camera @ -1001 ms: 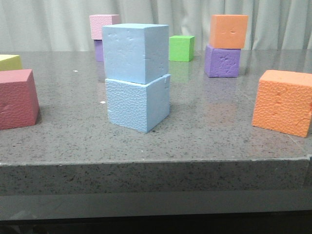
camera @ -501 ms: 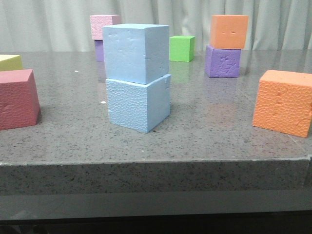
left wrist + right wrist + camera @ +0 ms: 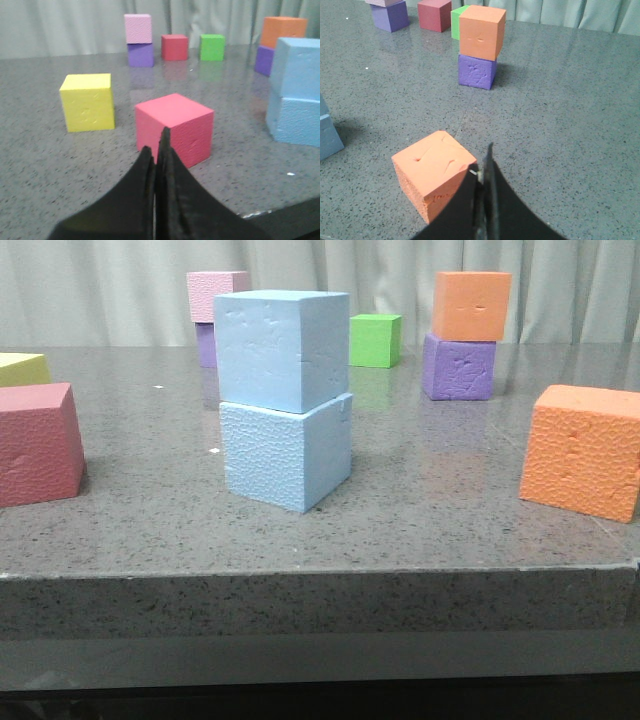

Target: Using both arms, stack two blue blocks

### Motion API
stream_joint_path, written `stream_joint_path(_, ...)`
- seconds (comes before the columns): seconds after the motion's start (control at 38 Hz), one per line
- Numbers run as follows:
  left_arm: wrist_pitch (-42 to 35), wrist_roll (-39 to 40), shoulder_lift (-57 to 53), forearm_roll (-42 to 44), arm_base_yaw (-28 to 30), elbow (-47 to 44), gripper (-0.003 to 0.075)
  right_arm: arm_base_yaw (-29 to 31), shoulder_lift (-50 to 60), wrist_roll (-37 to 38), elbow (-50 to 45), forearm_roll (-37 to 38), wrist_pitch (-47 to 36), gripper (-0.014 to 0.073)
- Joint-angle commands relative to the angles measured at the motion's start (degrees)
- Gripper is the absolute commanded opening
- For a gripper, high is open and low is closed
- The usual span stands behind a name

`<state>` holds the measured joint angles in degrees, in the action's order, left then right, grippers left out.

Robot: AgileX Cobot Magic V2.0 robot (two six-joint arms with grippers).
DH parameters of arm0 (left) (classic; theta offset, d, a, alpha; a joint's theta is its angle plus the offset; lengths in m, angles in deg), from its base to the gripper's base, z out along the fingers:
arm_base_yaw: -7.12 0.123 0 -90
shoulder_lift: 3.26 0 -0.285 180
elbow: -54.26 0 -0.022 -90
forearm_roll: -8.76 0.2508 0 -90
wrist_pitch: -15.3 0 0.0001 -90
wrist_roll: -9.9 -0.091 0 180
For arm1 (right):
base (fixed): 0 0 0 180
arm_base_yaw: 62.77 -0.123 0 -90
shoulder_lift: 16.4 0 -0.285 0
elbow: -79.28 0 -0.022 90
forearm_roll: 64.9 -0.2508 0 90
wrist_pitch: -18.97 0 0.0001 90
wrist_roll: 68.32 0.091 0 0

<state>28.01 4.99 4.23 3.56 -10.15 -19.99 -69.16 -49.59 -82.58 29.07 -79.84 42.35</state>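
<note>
The smoother blue block (image 3: 282, 348) sits on top of the pebbly blue block (image 3: 284, 453) with the notched edge, near the table's front centre. The stack also shows in the left wrist view (image 3: 296, 92), and part of the lower block shows in the right wrist view (image 3: 327, 135). No arm shows in the front view. My left gripper (image 3: 157, 145) is shut and empty, in front of a pink-red cube (image 3: 174, 127). My right gripper (image 3: 484, 162) is shut and empty, beside an orange cube (image 3: 435, 172).
A dark red cube (image 3: 35, 443) and a yellow cube (image 3: 20, 368) stand at the left, an orange cube (image 3: 582, 450) at the right. At the back are a pink-on-purple stack (image 3: 212, 295), a green cube (image 3: 375, 340) and an orange-on-purple stack (image 3: 465, 335).
Nothing on the table has moved; the whole front view has shifted very slightly to the right.
</note>
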Motion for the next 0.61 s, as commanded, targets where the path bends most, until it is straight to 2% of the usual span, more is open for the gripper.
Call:
stream_joint_path(0.0, -5.11, 0.13, -1.10, -0.58, 3.61, -0.10, -0.0020, 0.30, -0.27, -0.21, 1.59, 0.15, -3.98, -0.0070)
stream_joint_path(0.37, -4.66, 0.13, -1.10, -0.71, 16.34, -3.42, -0.0020, 0.30, -0.27, -0.21, 1.59, 0.15, -3.92, -0.0070)
stream_joint_path(0.58, -4.66, 0.13, -1.10, -0.71, 17.41, -3.42, -0.0020, 0.30, -0.27, -0.21, 1.59, 0.15, -3.92, -0.0070)
